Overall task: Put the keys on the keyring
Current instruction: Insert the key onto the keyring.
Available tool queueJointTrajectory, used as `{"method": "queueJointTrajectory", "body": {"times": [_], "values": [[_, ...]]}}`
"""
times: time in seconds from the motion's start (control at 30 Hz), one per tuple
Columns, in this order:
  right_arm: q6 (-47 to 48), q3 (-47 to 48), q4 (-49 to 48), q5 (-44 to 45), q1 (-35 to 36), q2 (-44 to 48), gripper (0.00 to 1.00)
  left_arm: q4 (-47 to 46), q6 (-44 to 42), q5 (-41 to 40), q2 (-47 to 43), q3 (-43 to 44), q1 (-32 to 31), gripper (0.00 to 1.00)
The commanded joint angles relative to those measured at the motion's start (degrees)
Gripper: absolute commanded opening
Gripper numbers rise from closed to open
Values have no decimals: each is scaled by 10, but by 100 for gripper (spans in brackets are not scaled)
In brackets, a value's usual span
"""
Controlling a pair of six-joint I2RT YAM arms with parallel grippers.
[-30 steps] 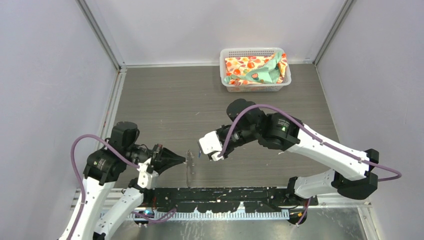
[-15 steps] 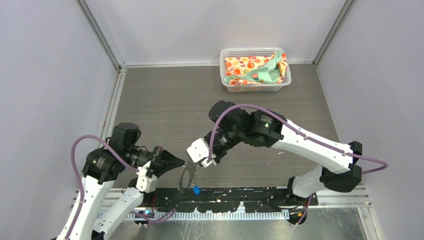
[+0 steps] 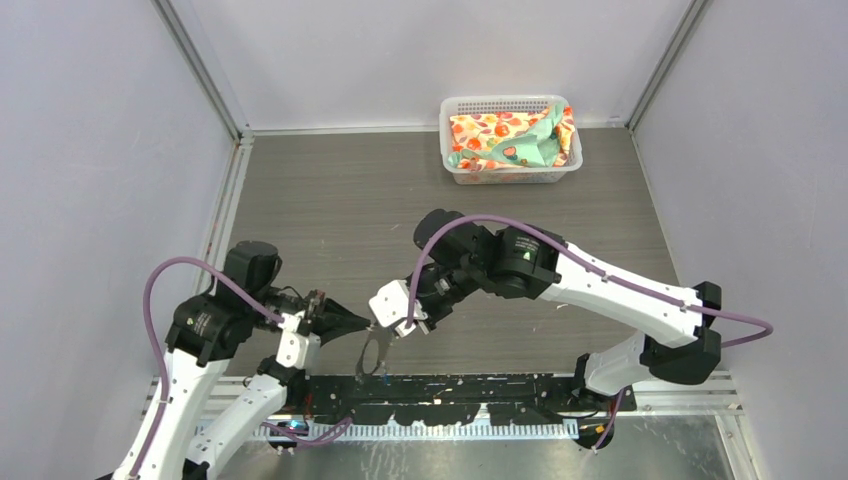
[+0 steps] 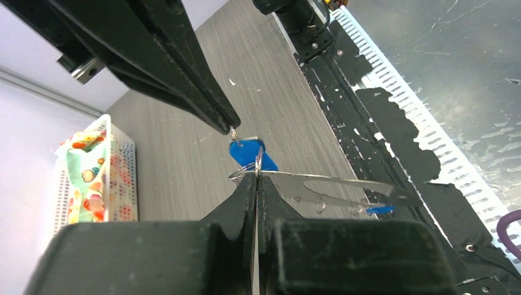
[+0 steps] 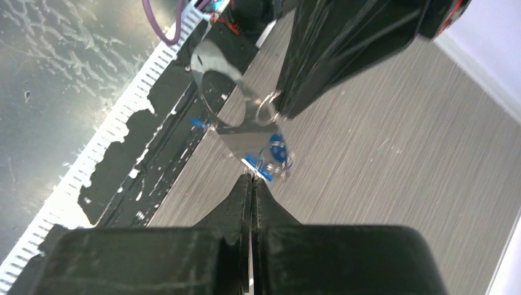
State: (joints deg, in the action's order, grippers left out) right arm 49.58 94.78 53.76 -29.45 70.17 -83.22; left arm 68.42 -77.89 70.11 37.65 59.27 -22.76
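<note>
Basket (image 3: 505, 104), far beyond right tool (image 5: 252, 181), holds patterned cloth (image 3: 490, 135); left tool (image 4: 257, 184) pinching keyring (image 4: 319, 184), right tool pinching blue key (image 4: 249, 152).

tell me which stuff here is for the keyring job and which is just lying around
For the job: two blue-headed silver keys, thin silvery-grey wire keyring.
Just lying about: white plastic mesh basket, orange floral cloth inside it.
</note>
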Motion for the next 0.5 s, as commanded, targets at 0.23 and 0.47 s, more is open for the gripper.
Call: {"method": "queueJointTrajectory", "body": {"times": [0.23, 0.47], "values": [[-51, -45, -72, 38, 4, 58, 1, -53, 144, 34, 25, 18, -2, 0], [-7, 3, -39, 21, 5, 17, 1, -53, 162, 43, 25, 14, -3, 0]]}}
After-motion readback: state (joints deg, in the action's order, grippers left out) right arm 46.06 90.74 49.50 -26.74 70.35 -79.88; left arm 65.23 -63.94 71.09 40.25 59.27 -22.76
